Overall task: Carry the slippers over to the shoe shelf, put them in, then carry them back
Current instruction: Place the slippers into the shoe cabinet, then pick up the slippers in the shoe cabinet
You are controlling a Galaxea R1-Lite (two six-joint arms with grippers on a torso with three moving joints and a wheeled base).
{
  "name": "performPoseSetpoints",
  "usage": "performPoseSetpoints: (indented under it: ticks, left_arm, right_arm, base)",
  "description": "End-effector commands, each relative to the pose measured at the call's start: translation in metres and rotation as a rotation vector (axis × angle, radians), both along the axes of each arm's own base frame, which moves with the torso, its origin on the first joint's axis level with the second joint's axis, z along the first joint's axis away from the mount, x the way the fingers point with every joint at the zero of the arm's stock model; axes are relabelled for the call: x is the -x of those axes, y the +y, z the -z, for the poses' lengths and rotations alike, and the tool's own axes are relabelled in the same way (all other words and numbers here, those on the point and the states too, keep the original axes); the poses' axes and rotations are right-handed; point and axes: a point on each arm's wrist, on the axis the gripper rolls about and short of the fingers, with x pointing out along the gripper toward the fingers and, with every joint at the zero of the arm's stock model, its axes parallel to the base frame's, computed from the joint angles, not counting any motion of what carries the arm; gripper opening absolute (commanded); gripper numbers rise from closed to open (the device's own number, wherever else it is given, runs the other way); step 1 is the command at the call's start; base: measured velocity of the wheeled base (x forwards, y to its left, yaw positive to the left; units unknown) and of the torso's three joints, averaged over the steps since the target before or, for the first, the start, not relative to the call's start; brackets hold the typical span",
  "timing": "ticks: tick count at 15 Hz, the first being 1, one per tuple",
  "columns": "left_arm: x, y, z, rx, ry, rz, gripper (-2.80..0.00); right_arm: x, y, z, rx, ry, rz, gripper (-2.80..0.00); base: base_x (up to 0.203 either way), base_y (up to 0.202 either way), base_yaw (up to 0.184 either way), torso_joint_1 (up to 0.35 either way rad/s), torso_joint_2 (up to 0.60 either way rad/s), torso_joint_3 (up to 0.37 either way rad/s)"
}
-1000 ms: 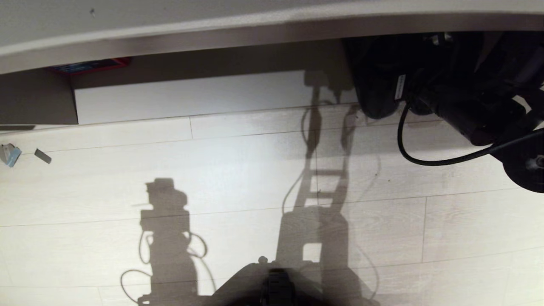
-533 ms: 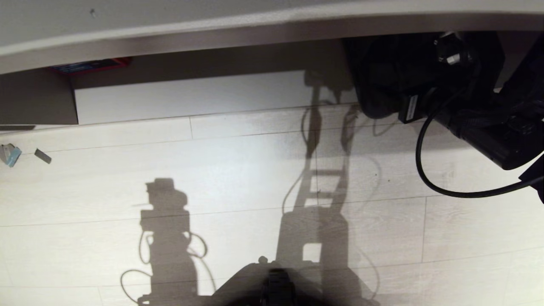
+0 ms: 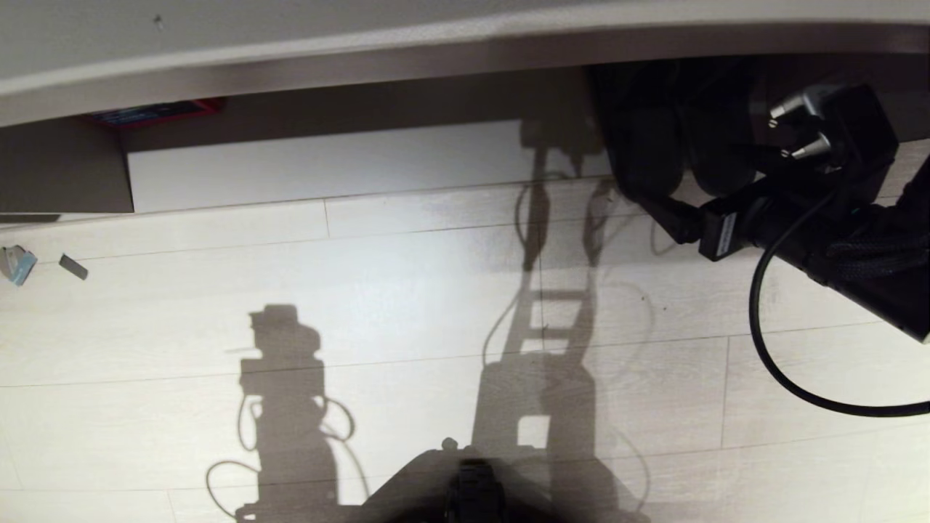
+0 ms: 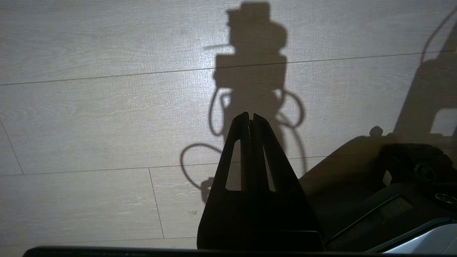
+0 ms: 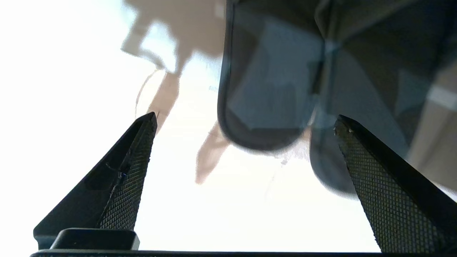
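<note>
The two dark grey slippers [image 3: 647, 145] lie side by side at the right end of the shoe shelf [image 3: 327, 167], heels toward me and slightly over the pale board's front edge. My right gripper [image 3: 679, 196] is just in front of those heels, low over the floor. In the right wrist view its gripper [image 5: 245, 119] is open wide and holds nothing. The slippers' [image 5: 266, 89] rounded heels lie beyond the fingertips [image 5: 146, 125]. My left gripper [image 4: 250, 116] is parked, shut and empty above the floorboards.
A red and blue box [image 3: 156, 112] sits deep in the shelf at left, by the vertical divider [image 3: 65, 171]. The desk counter [image 3: 363, 36] overhangs the cubby. Two small scraps [image 3: 18, 265] lie on the floor at left. A black cable [image 3: 785, 356] loops under my right arm.
My right arm has drawn back out of the shelf toward the lower right, uncovering the slippers. The slippers stay in the shelf. Left arm has not moved.
</note>
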Motion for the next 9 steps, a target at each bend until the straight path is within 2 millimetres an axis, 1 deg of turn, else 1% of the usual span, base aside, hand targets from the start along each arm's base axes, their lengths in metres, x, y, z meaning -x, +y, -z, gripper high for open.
performPoseSetpoints:
  ticks: [1, 6, 9]
  left_arm:
    - [-0.001, 0.000, 0.002, 0.001, 0.008, 0.000, -2.80]
    - [-0.001, 0.000, 0.002, 0.001, 0.008, 0.000, -2.80]
    - [-0.001, 0.000, 0.002, -0.001, 0.008, 0.000, -2.80]
  right_arm:
    - [0.029, -0.010, -0.005, -0.011, -0.034, -0.012, 0.00]
    - [0.082, -0.030, 0.007, -0.031, 0.033, -0.070, 0.00]
    - [0.114, -0.041, 0.009, -0.087, 0.061, -0.110, 0.00]
  base:
    - [0.000, 0.000, 0.000, 0.000, 0.00, 0.000]
    - [0.000, 0.000, 0.000, 0.000, 0.00, 0.000]
    - [0.000, 0.000, 0.000, 0.000, 0.00, 0.000]
